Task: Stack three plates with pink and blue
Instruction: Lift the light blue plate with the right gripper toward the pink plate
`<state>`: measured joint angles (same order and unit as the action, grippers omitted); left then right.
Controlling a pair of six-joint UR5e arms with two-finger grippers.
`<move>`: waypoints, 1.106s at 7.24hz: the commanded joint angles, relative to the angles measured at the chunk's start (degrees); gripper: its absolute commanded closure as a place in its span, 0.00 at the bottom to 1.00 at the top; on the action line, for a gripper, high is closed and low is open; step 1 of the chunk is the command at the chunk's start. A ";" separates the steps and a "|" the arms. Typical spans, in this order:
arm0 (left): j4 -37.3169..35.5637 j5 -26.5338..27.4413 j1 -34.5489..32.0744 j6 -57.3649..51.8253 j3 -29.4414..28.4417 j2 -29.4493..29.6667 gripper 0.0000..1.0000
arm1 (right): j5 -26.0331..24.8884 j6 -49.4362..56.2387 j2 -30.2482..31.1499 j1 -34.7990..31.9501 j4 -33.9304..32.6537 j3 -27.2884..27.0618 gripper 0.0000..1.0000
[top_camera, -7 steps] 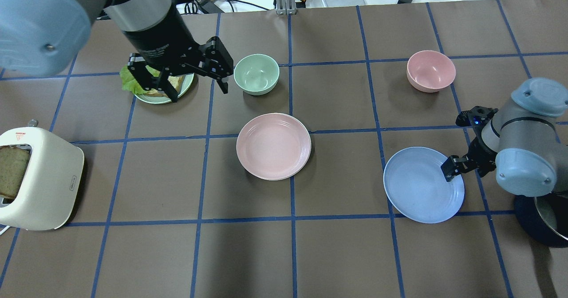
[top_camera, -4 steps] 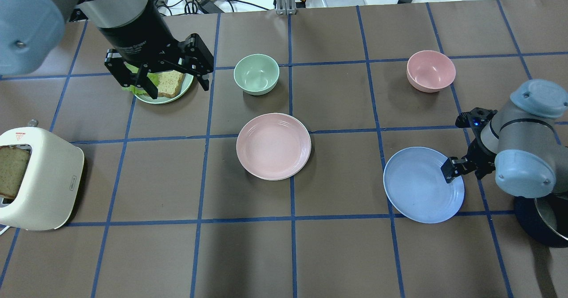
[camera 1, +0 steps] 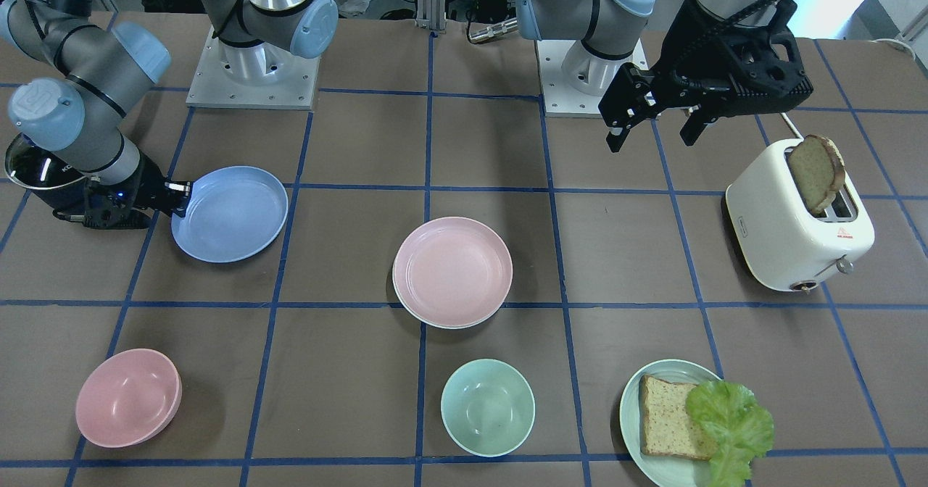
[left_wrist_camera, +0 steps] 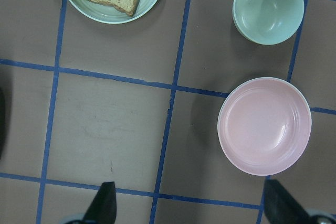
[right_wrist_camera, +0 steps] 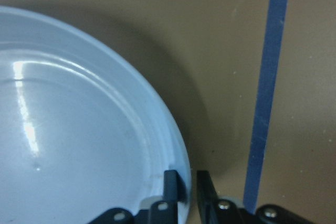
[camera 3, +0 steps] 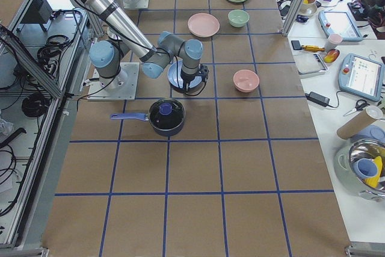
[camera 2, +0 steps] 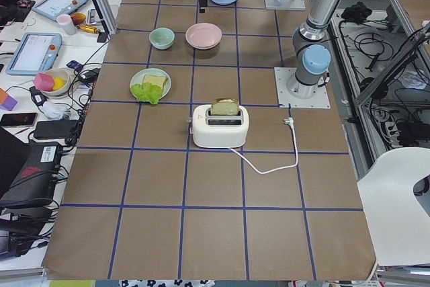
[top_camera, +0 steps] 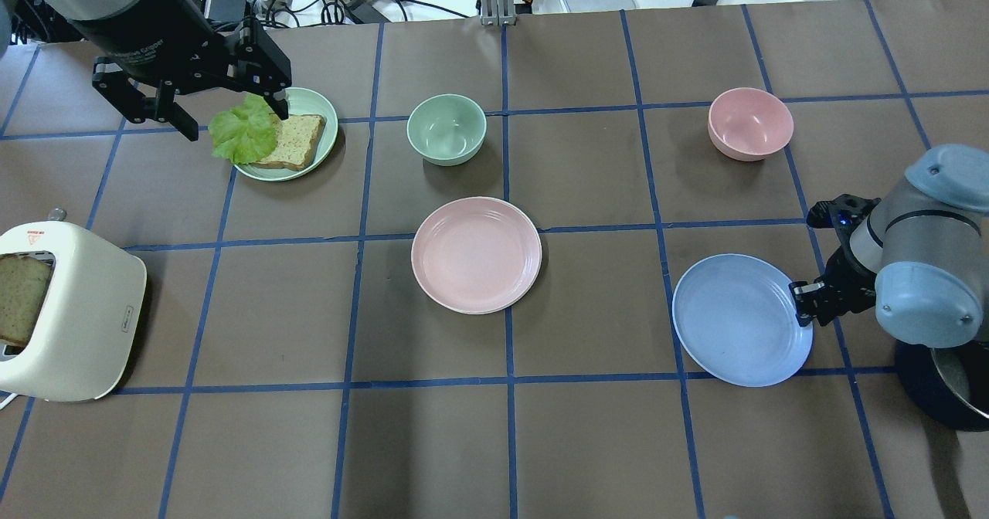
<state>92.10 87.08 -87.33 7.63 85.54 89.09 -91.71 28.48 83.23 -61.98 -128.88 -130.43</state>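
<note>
The pale pink plate (top_camera: 475, 255) lies mid-table, also in the left wrist view (left_wrist_camera: 264, 125). The light blue plate (top_camera: 738, 320) sits to the right, flat on the table. My right gripper (top_camera: 800, 303) is closing on its right rim; the right wrist view shows the fingers (right_wrist_camera: 170, 184) on both sides of the edge. My left gripper (top_camera: 234, 120) is open and empty, high above the far left of the table.
A mint bowl (top_camera: 446, 129) stands behind the pink plate and a pink bowl (top_camera: 750, 123) behind the blue one. A mint plate with bread and lettuce (top_camera: 313, 110) is at the far left, a toaster (top_camera: 69, 310) at the left edge, a dark pot (top_camera: 943, 384) at the right edge.
My left arm has drawn back to the left and up, uncovering the bread plate. My right gripper and the blue plate have shifted slightly right.
</note>
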 commanded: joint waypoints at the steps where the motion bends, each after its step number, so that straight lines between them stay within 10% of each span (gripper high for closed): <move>1: -0.08 0.11 -0.03 0.02 -0.02 -0.14 0.00 | 2.23 -1.24 0.00 0.10 1.52 0.09 0.88; 8: -0.08 0.20 0.14 -1.11 -0.02 -0.49 0.00 | 8.99 -9.58 7.36 -1.39 8.64 0.61 1.00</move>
<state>92.12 87.24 -87.26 7.31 85.59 88.68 -84.68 20.16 88.52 -62.70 -121.77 -129.82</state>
